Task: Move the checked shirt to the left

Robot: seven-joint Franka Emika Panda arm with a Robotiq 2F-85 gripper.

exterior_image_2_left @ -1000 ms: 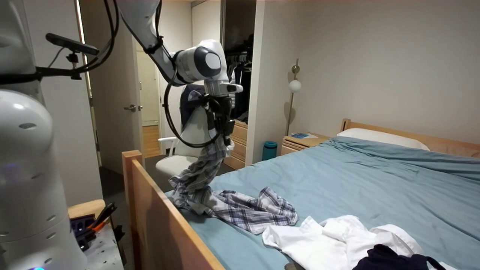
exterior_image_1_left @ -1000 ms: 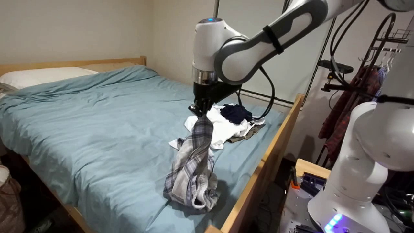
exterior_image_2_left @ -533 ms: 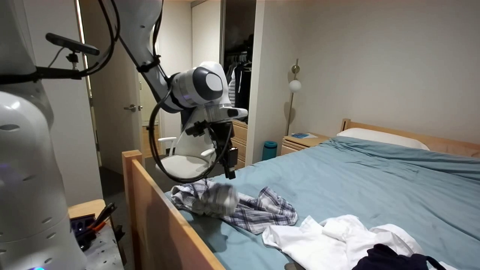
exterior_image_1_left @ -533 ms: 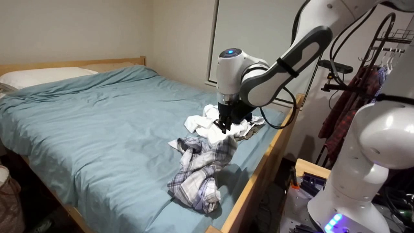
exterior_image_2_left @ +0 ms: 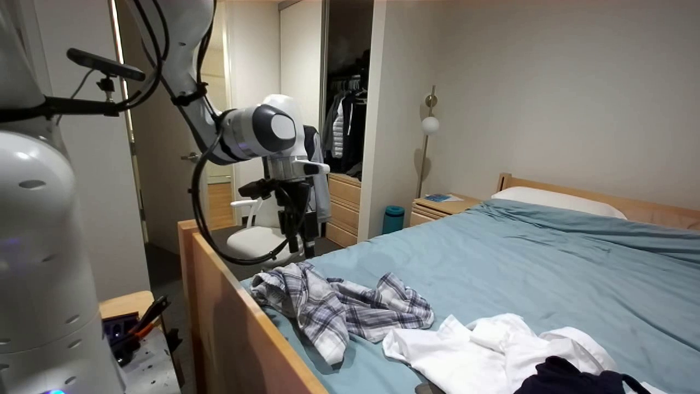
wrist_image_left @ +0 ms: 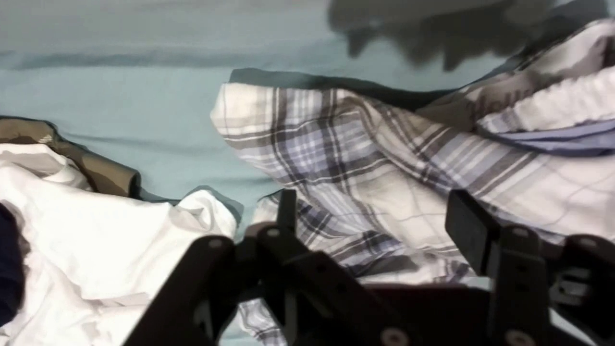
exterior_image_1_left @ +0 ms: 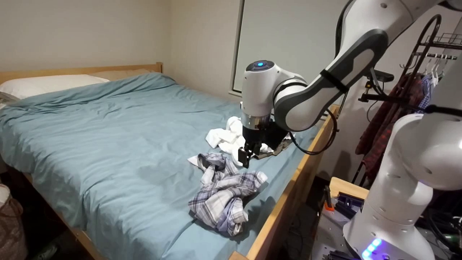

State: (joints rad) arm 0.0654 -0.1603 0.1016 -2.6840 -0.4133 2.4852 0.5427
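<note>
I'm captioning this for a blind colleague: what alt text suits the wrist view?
An open pincer hangs over a crumpled checked shirt on a teal bedcover. At the picture's left lie a white garment, brown fabric along its edge, and some navy cloth.

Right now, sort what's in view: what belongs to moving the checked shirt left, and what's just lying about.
For the job: checked shirt; open pincer; bed it lies on.
Just lying about: white garment; navy garment; olive-brown garment; white pillow.
</note>
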